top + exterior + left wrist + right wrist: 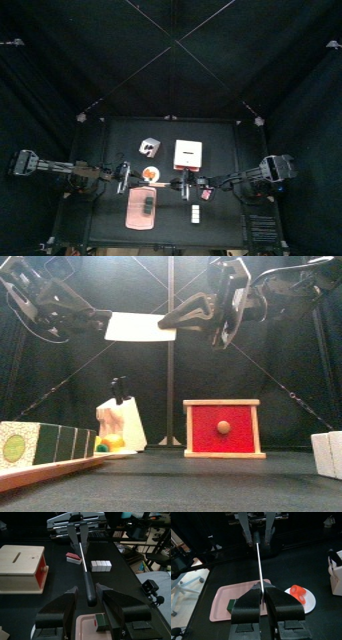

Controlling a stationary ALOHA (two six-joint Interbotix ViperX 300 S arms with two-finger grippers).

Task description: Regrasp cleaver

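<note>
- Cleaver (139, 327): whitish flat blade, black handle.
- Box (222, 429): red front, pale wood frame.
- Slab (232, 602): pink, dark green blocks on it.
- Plate (309, 603): white, bearing an orange-red piece (298, 591).
- Table (133, 592): black.

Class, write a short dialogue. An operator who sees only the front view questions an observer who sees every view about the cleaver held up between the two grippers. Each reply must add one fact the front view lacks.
Operator: Has the left gripper closed on the cleaver?
Observer: No. The left wrist view shows the left gripper with its jaws apart. The cleaver's dark end sits between them with a gap on each side.
Operator: And the right one?
Observer: The right wrist view shows the right gripper shut on the blade, seen edge-on.
Operator: What lies on the table below?
Observer: A pink slab, and beside it a white plate carrying a red piece.
</note>
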